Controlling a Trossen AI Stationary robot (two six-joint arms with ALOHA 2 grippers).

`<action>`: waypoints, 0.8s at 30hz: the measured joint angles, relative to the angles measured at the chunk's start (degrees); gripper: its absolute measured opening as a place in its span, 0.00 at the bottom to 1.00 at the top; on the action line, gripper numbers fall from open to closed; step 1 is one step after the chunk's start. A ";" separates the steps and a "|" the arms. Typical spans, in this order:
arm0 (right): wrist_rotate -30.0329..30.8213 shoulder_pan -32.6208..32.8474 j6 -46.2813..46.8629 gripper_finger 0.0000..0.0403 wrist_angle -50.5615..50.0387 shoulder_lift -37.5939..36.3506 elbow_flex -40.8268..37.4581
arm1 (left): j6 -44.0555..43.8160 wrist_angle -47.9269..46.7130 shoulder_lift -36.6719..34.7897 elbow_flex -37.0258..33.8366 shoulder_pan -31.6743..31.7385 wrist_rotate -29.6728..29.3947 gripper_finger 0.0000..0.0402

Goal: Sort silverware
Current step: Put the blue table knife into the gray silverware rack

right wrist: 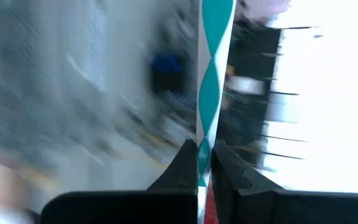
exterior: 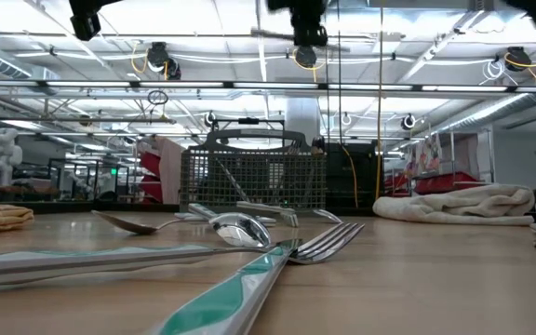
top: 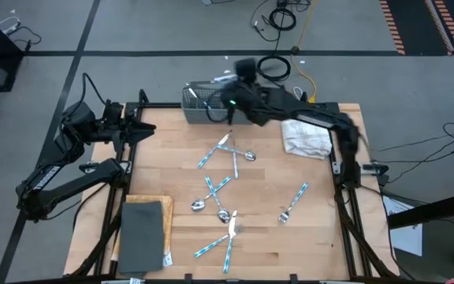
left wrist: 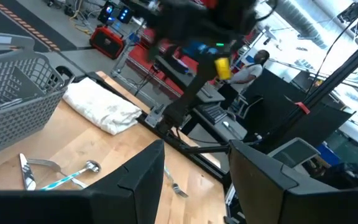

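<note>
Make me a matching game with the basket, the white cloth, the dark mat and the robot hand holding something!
Things:
1. grey mesh basket
2. white cloth
3. dark mat
4. right end effector

Descriptions:
A. shut on a teal-and-white patterned handle
B. crumpled near the table's far right corner
C. lying flat at the table's near left corner
D. standing at the far edge of the table, under the right arm

Pairs: 1-D, 2-B, 3-C, 4-A

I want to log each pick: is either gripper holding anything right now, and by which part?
The right gripper pinches one piece of silverware by its patterned handle, above the basket; its head is out of sight. The left gripper holds nothing.
</note>
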 joint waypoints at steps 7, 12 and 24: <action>5.71 -3.22 -29.60 0.00 11.95 10.78 2.58 | 1.83 -0.19 -0.01 0.00 0.02 -4.08 0.45; 3.82 -3.27 -39.06 0.00 20.41 16.24 2.60 | 2.80 -1.32 -0.02 0.02 0.02 -7.50 0.45; -5.18 -3.72 -56.89 0.00 28.44 14.98 2.69 | 4.53 -1.33 -0.02 0.02 0.02 -10.10 0.45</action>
